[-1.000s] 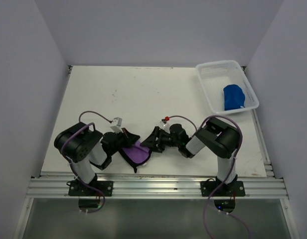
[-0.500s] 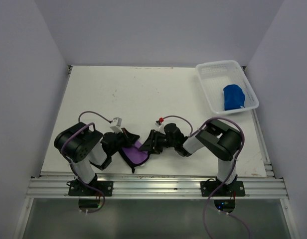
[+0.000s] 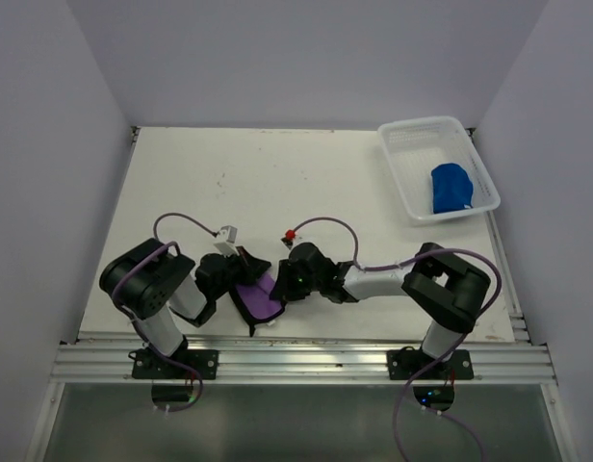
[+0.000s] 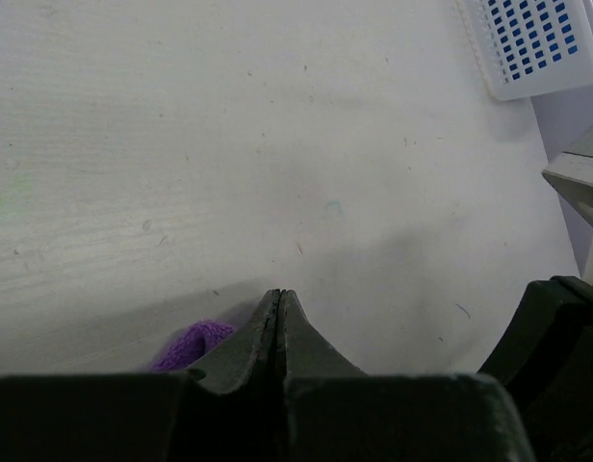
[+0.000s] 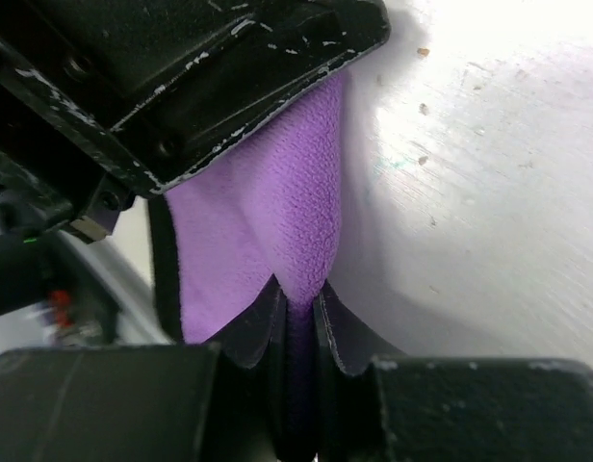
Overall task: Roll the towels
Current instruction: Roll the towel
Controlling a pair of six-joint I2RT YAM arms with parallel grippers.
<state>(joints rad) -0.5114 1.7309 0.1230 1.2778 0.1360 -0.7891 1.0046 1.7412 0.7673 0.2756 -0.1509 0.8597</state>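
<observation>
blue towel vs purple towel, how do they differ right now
The blue towel lies bundled in the white mesh basket; the purple towel lies loose on the table near the arms. The blue towel is untouched; the purple towel is pinched by the right tool. Both are small soft cloths.

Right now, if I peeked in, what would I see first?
The bright purple towel near the front edge of the table: the right hand pinches a fold of it, with the shut left hand close beside. Then the blue towel, lying in the white basket at the far right corner.
</observation>
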